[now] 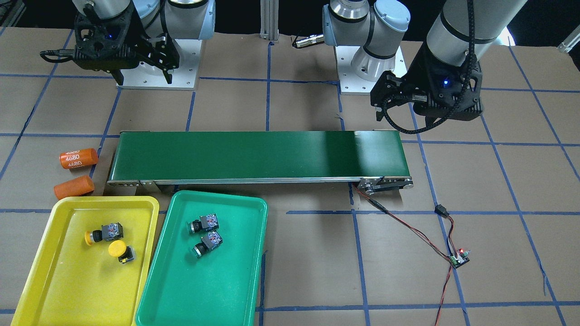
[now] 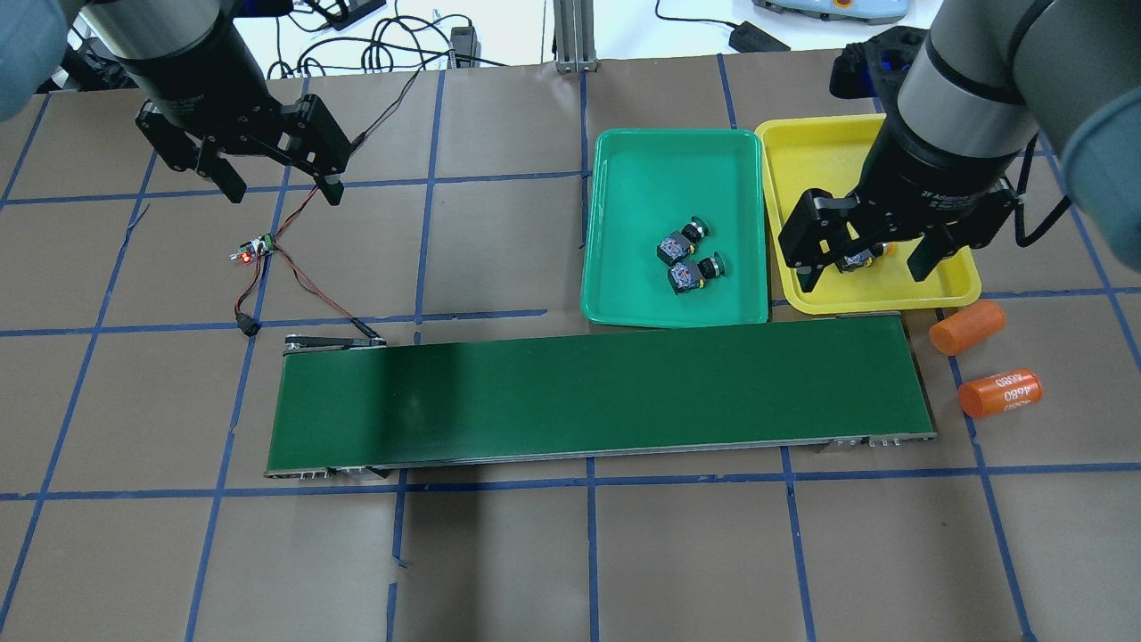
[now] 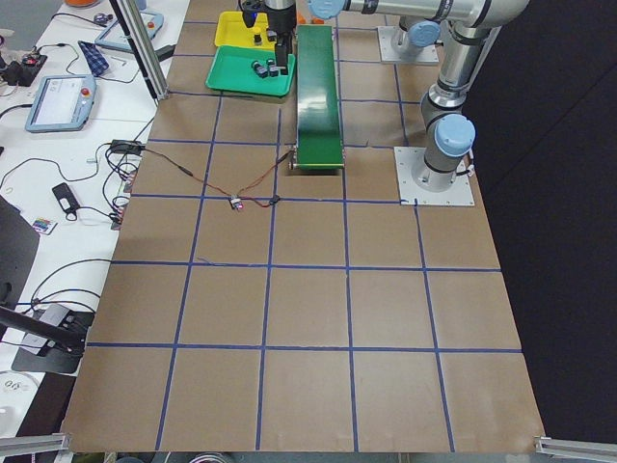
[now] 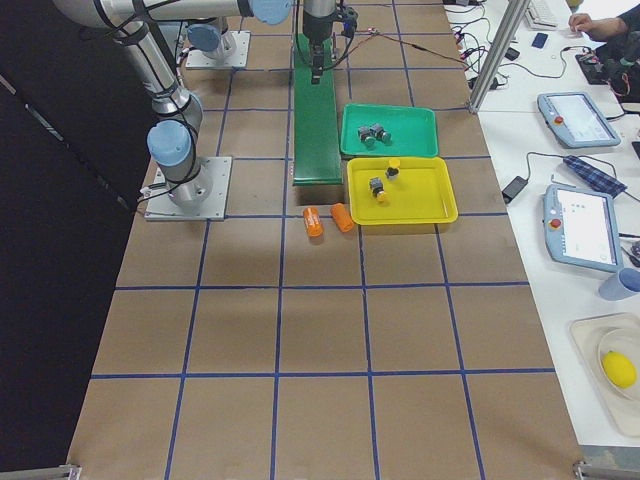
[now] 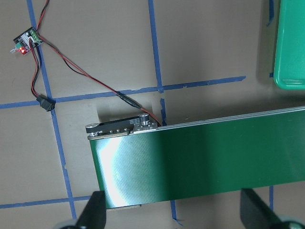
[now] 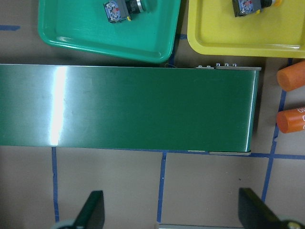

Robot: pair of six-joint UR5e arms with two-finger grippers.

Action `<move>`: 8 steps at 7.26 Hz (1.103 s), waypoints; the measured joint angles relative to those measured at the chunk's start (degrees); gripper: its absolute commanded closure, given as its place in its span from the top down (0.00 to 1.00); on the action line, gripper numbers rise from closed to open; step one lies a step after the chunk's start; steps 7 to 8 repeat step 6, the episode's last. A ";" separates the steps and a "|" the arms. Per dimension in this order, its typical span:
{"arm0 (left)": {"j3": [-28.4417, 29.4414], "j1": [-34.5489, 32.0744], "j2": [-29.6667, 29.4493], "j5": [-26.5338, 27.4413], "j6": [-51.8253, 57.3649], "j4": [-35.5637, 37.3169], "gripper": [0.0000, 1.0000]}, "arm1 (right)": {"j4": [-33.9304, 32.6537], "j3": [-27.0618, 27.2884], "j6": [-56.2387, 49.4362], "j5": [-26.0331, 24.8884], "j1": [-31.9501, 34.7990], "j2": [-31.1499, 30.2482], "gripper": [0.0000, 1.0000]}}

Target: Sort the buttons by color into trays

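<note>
Sorting judged complete: two yellow buttons [image 1: 103,234] in yellow tray [image 1: 68,280], two green buttons [image 1: 204,223] in green tray [image 1: 204,290]. Spread open, gripping nothing: left tool [image 2: 283,192], right tool [image 2: 860,272]. No further placement expected.

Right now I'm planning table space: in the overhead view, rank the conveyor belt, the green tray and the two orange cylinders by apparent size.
1. conveyor belt, clearly the largest.
2. green tray.
3. plain orange cylinder and marked orange cylinder look about alike, so I won't rank them.
</note>
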 measured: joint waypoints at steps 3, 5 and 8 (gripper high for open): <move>0.03 0.02 0.00 0.00 -0.01 0.00 1.00 | -0.01 0.27 -0.02 0.56 -0.43 0.09 1.00; 0.03 0.02 -0.05 0.00 -0.05 0.00 1.00 | 0.31 0.25 -0.07 0.46 -2.14 -0.10 1.00; 0.03 0.02 -0.11 0.00 -0.05 0.00 1.00 | 0.48 0.26 -0.11 0.44 -2.50 -0.13 1.00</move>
